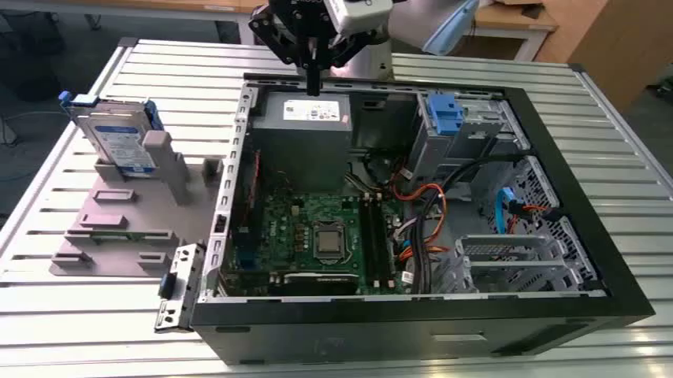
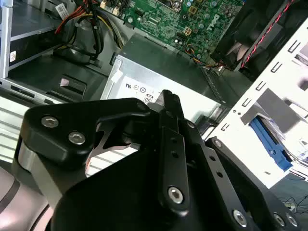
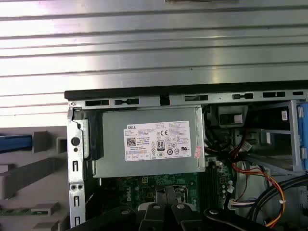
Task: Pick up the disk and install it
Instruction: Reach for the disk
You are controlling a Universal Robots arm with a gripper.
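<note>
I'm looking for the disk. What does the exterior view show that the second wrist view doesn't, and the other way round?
Fuller in the exterior view: the flat silver metal disk with blue side rails, standing in a grey plastic holder on the exterior view's left, apart from the black tool. Extra in the second wrist view: shiny round screws on the tool's black links. Both share the grey metal box with a white sticker, the green circuit board, and the tool above that box.

The ribbed bare-metal tabletop (image 1: 74,315) gleams dully under the computer case (image 1: 421,335), matt black outside. Inside the case, a smooth grey metal box (image 3: 149,166) bears a white paper sticker (image 3: 158,140). Beside the case, the disk (image 1: 118,142) is silver metal edged in blue plastic.
</note>
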